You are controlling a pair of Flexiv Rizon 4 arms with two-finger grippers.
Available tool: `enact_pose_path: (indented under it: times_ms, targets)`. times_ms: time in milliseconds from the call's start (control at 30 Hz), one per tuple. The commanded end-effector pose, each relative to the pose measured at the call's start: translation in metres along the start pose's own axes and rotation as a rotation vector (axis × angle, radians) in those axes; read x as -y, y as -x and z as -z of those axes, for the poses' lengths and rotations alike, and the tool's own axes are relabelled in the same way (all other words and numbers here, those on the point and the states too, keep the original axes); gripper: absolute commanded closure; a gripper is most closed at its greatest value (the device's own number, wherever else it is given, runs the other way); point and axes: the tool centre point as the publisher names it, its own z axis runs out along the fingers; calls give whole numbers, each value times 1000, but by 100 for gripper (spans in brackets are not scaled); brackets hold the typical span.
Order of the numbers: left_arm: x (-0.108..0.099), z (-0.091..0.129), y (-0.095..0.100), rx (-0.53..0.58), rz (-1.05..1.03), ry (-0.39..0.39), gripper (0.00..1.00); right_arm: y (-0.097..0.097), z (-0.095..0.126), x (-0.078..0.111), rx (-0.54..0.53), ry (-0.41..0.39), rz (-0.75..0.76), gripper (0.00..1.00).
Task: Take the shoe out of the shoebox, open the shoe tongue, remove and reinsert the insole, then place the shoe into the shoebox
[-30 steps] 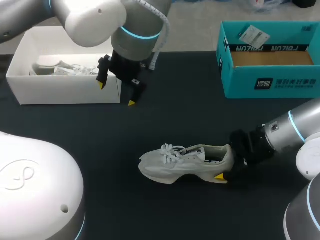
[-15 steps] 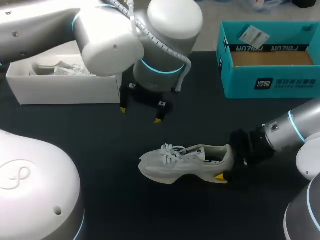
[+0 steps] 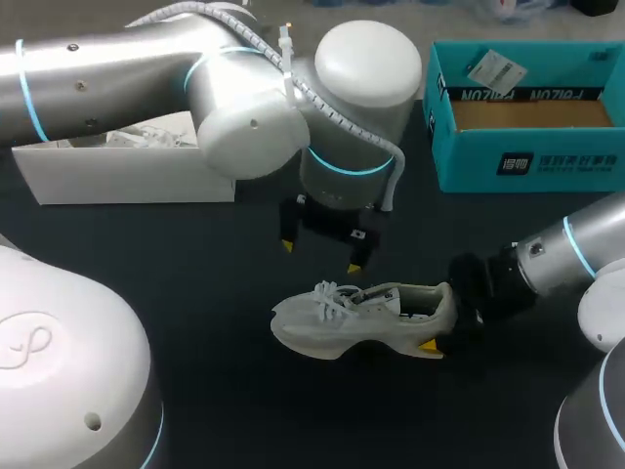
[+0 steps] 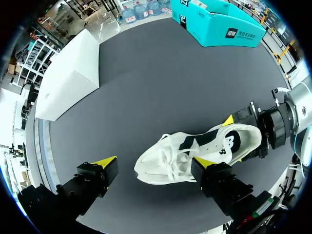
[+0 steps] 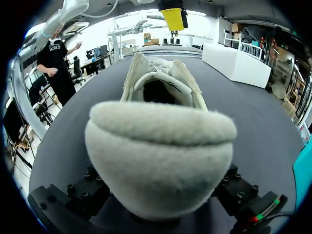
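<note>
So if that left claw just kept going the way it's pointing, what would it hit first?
Most likely the shoe, at its laced front: the left gripper hangs open above it, pointing down. How far above is hard to judge.

Light falls evenly from overhead and is bright enough throughout. In the head view the dark table [image 3: 195, 264] soaks it up, so shadows read faintly. A soft one hugs the sole of the shoe [image 3: 366, 318], just ahead of the left gripper [image 3: 319, 256]. The left arm [image 3: 366, 63] shows broad, mild highlights on its white shells (no hard glare). From the left wrist, the table takes a pale sheen far ahead of the jaws, and the white box [image 4: 68, 75] off to one side is nearly washed out. From the right wrist, the heel between the jaws of the right gripper [image 5: 158, 195] is lit on top and shaded beneath. Ceiling lights glare far ahead of them.
</note>
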Motion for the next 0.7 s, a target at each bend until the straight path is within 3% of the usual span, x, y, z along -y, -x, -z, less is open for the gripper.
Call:
enact_pose_path:
  times_ms: [33,133,433,700]
  targets:
    - [7,-9,-48,8,-1,-12,0,0,-3,0,1,-2,0,100]
    - [9,-11,-65,-14,-7,-15,0,0,-3,0,1,-2,0,100]
    - [6,2,-88,-46,-13,-23,0,0,-3,0,1,-2,0,100]
    - [3,-12,-101,-67,-28,-2,0,0,-3,0,1,-2,0,100]
